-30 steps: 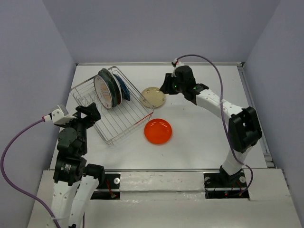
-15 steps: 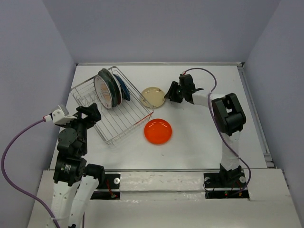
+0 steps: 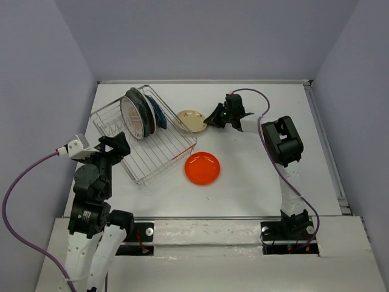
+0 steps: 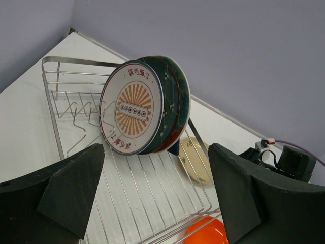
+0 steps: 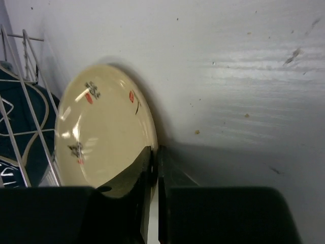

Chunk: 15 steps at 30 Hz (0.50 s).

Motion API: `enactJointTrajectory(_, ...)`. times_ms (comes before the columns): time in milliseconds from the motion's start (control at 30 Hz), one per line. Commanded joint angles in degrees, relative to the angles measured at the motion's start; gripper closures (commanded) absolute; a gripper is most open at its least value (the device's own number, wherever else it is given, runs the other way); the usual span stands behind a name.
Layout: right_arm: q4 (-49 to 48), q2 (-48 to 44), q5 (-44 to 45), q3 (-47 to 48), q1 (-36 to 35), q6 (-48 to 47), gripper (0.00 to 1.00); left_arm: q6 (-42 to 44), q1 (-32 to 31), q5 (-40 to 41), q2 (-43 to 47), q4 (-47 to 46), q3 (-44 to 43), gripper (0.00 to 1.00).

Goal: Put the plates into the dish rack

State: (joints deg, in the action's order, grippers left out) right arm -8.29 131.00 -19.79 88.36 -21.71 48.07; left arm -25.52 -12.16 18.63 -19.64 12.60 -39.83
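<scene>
Glaze and a thin rim make the cream plate point(image 5: 101, 132) a slippery hold. The right claw point(image 5: 154, 168) has its jaws pressed almost together on the plate's near edge, and the dish looks tipped up just ahead of its fingertips. The plate seems stiff, light and breakable, and it could swivel in so shallow a pinch, so a deeper bite on the rim looks safer. The dish rack point(image 3: 159, 153) stands just beyond the plate. The left claw point(image 4: 155, 168) is spread wide near the rack, holding nothing.

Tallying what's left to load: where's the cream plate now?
Top view: the cream plate is just right of the dish rack, beyond the orange plate, rim pinched by the right gripper.
</scene>
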Motion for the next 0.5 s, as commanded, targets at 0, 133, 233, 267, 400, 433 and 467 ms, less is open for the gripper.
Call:
enactJointTrajectory(0, 1.0, -1.0, 0.0, -1.6, 1.1, 1.9, 0.93, 1.2, -0.2, 0.2, 0.7, -2.9, 0.4, 0.05)
enactJointTrajectory(133, -0.2, -8.3, 6.3, -6.3, 1.7, 0.4, 0.93, 1.2, -0.4, 0.1, 0.6, -2.9, 0.4, 0.05)
enactJointTrajectory(233, -0.2, -20.7, 14.1, -9.6, 2.3, -3.7, 0.93, 1.1, -0.5, 0.1, 0.7, -2.9, 0.5, 0.05)
enactJointTrajectory(267, -0.2, -23.4, 17.6, -10.9, 2.3, -5.6, 0.93, 1.1, -0.5, 0.1, 0.7, -3.0, 0.5, 0.05)
enactJointTrajectory(400, 0.7, -34.2, 29.4, -11.3, -1.3, -13.5, 0.93, 0.9, -0.5, -0.2, 0.7, -3.2, 0.5, 0.05)
enactJointTrajectory(433, 1.2, -35.6, 31.5, -10.1, -4.4, -15.1, 0.93, 0.9, -0.5, -0.2, 0.8, -3.3, 0.5, 0.05)
enactJointTrajectory(467, 1.2, -36.8, 33.7, -9.3, -6.3, -16.9, 0.93, 0.8, -0.5, -0.3, 0.8, -3.3, 0.5, 0.05)
